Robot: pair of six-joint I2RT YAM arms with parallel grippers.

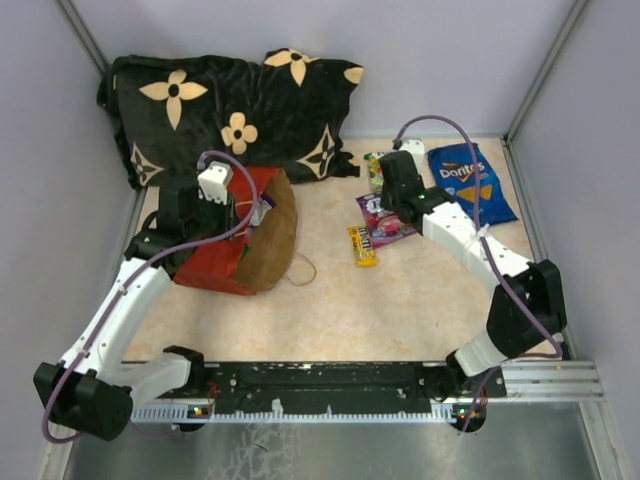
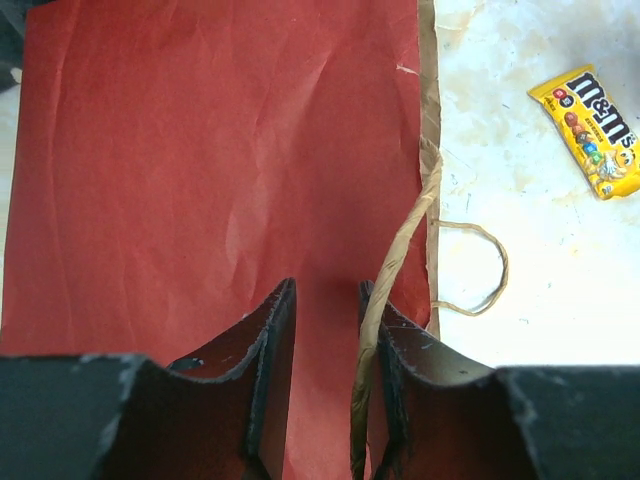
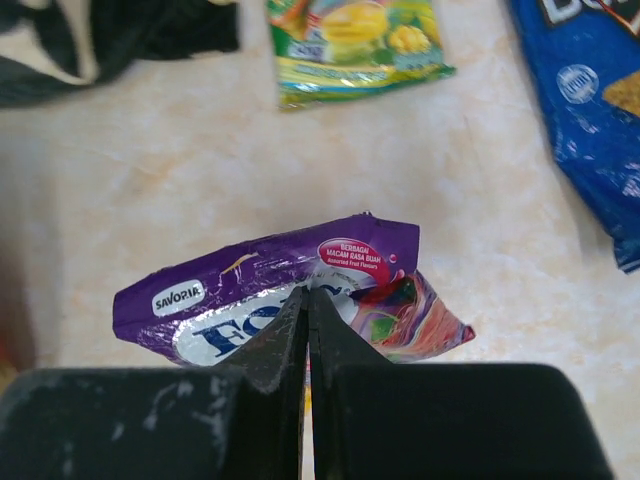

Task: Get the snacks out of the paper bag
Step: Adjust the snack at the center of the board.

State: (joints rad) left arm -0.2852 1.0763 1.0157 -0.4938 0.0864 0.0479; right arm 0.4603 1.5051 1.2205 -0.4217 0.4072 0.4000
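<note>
The red paper bag (image 1: 215, 262) lies on its side at the left, its brown inside (image 1: 272, 240) facing right. My left gripper (image 1: 232, 210) hovers over it, jaws a little apart. In the left wrist view (image 2: 325, 290) a tan cord handle (image 2: 400, 250) runs between the fingers, against the right one. My right gripper (image 1: 393, 207) is shut on the purple candy pouch (image 3: 350, 255), crumpled well above the table. The M&M's packet (image 1: 362, 245), green pouch (image 1: 375, 165) and blue Doritos bag (image 1: 470, 180) lie on the table. No teal pouch shows.
The black flower-patterned pillow (image 1: 230, 110) lies along the back wall behind the bag. The second cord loop (image 2: 490, 270) trails on the table by the bag's mouth. Grey walls close in the left, back and right sides.
</note>
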